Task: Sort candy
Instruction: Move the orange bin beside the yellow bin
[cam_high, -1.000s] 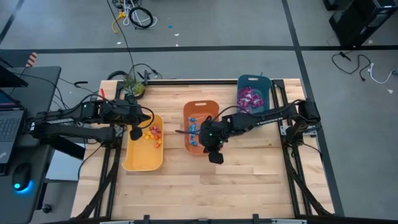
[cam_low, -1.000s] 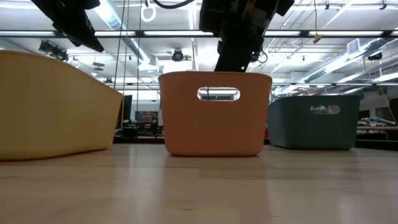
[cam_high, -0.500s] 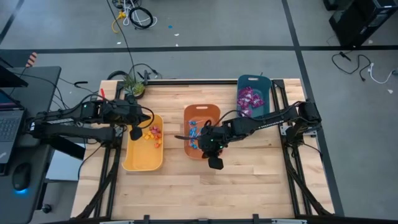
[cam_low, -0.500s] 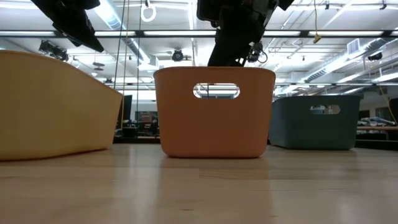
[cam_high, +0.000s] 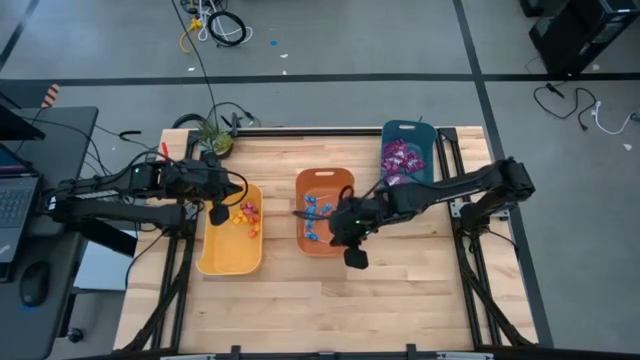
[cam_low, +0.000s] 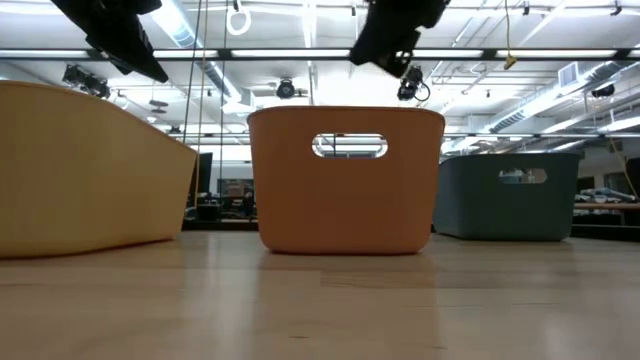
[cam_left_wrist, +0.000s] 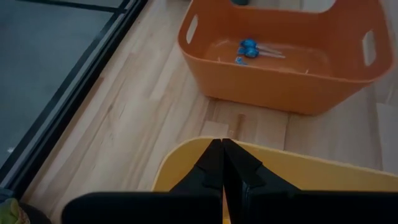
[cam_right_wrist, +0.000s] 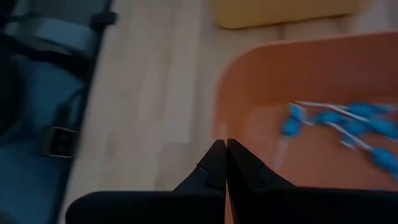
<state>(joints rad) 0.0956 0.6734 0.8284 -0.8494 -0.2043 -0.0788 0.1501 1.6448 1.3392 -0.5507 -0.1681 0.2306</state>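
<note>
High view, table: a wooden table (cam_high: 290, 300) carries three bins in a row.
High view, yellow bin (cam_high: 229, 262): on the left, with small orange and red sweets (cam_high: 244, 214) at its far end.
High view, orange bin (cam_high: 318, 182): in the middle, with blue lollipops (cam_high: 318, 212) inside.
High view, teal bin (cam_high: 403, 130): far right, with purple packets (cam_high: 399, 160) inside.
High view, left gripper (cam_high: 215, 214): above the far end of the yellow bin, beside the small sweets.
High view, right gripper (cam_high: 335, 242): above the orange bin, beside the lollipops.
Low view: the orange bin stands in the middle, the yellow bin on the left, the teal bin on the right; both arms hang above the rims.
Left wrist view: the fingers (cam_left_wrist: 211, 165) are pressed together, holding nothing, over the yellow rim; lollipops lie in the orange bin beyond.
Right wrist view: the fingers (cam_right_wrist: 217, 163) are pressed together and empty, above the orange bin's rim; lollipops lie inside the bin.
</note>
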